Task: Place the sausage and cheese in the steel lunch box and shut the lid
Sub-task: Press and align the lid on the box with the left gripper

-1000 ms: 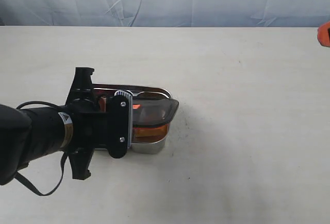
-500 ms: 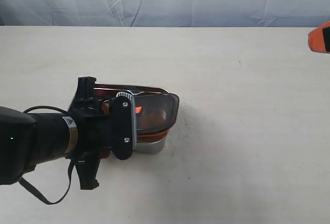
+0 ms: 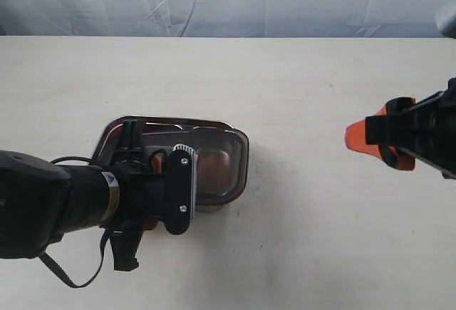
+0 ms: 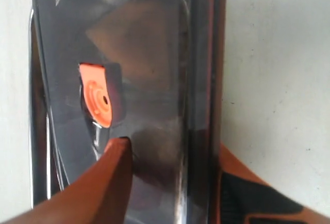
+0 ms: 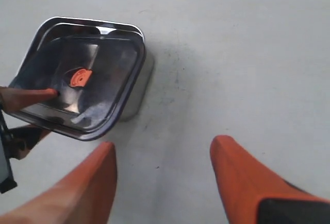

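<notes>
The steel lunch box [image 3: 171,120] stands left of centre on the table, and the dark translucent lid [image 3: 222,155] lies flat on it. The orange valve tab [image 4: 95,100] shows at the lid's middle. The sausage and cheese are hidden; only a dim brownish blur shows through the lid. My left gripper [image 4: 172,152] is open and straddles the lid's near rim. One finger [image 4: 111,183] is over the lid and the other is outside the edge. My right gripper [image 3: 367,139] hangs open over bare table to the right, well away from the box [image 5: 146,74].
The pale table [image 3: 306,239] runs on all round the box. A wrinkled blue-grey cloth [image 3: 228,0] hangs behind the table's far edge. A black cable [image 3: 71,274] loops under my left arm.
The lid has dropped from a tilt to lie flat on the box. My left gripper has opened wider and moved down a little. My right gripper has come in from the right edge.
</notes>
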